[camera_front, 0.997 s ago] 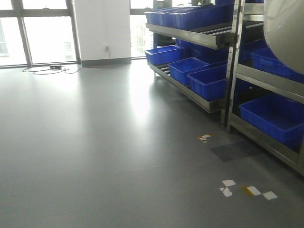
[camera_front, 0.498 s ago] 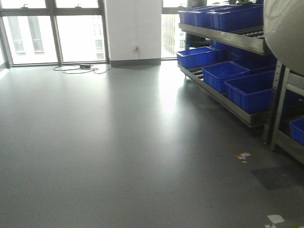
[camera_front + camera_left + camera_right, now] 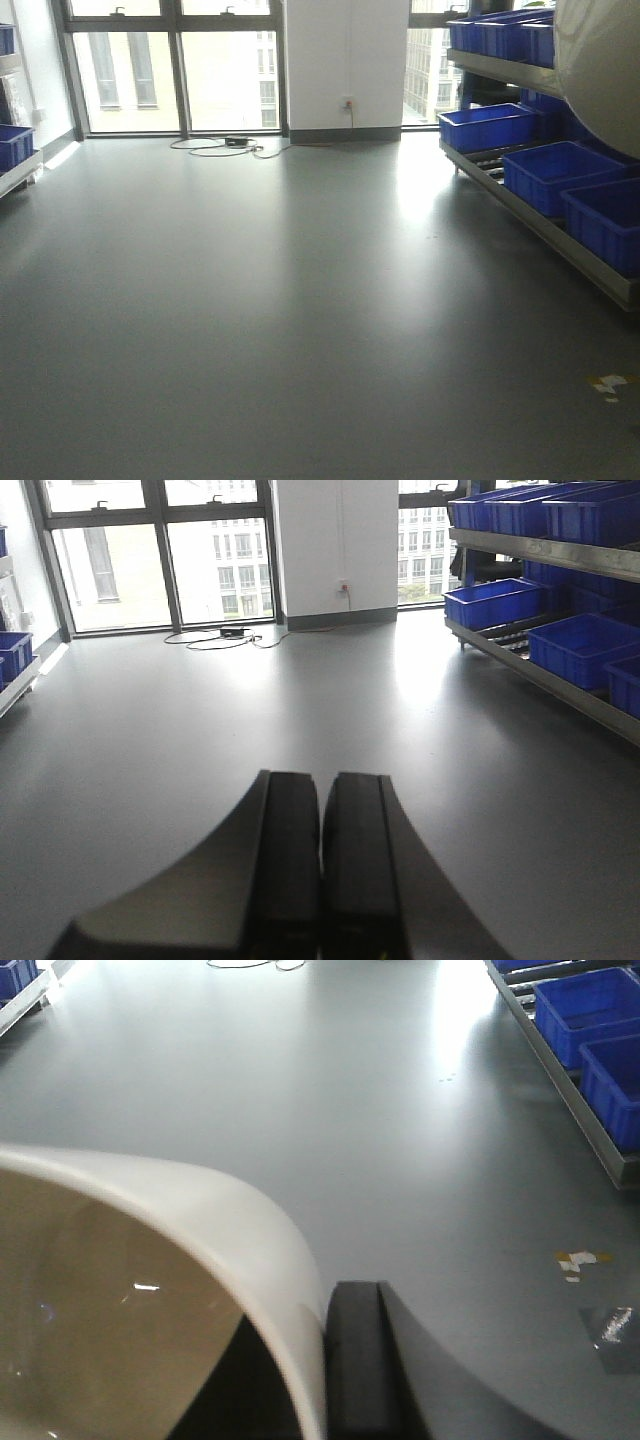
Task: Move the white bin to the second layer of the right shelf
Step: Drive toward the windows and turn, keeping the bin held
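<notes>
The white bin (image 3: 600, 70) fills the top right corner of the front view, held up off the floor. In the right wrist view its glossy cream wall and rim (image 3: 270, 1250) curve across the lower left. My right gripper (image 3: 318, 1320) is shut on that wall, one black finger (image 3: 355, 1360) outside it and the other inside. My left gripper (image 3: 322, 780) is shut with nothing in it, pointing over bare floor. The right shelf second layer (image 3: 495, 68) is the steel upper level at the far right; it carries blue crates (image 3: 500, 35) and also shows in the left wrist view (image 3: 540, 552).
Blue crates (image 3: 545, 165) sit on the rack's bottom level along the right. Another rack with a blue crate (image 3: 12, 145) is at the far left. Windows, a white pillar and a cable (image 3: 225, 145) on the floor lie ahead. Tape marks (image 3: 607, 383) dot the grey floor.
The front view has swung left: the rack slid to the right edge, the nearer rack left the frame, and the left rack came in. The bin stays in the same corner.
</notes>
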Robot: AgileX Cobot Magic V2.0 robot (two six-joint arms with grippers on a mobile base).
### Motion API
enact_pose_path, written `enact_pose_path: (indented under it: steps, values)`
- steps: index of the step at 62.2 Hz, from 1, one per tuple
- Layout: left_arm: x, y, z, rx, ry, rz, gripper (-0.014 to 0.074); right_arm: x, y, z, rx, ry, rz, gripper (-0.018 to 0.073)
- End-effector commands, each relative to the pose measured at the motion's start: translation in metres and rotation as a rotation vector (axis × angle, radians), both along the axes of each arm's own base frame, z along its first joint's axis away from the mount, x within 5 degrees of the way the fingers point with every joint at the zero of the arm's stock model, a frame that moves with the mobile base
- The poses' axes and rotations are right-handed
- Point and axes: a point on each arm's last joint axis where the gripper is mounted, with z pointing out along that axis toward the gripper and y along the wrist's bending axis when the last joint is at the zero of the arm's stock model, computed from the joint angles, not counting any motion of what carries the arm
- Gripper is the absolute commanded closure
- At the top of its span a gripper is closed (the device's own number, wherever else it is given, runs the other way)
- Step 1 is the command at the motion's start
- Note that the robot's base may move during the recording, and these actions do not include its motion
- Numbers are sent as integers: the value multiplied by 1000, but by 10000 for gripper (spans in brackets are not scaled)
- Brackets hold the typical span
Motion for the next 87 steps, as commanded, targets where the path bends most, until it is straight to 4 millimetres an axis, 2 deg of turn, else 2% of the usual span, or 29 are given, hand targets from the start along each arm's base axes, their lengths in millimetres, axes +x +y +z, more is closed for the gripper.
enact_pose_path:
  steps: [1, 87]
  values:
    - [0, 0, -4, -19, -60, 4, 512, 1, 0, 21, 12, -136, 4, 503]
    - [0, 0, -4, -19, -60, 4, 512, 1, 0, 21, 12, -136, 4, 503]
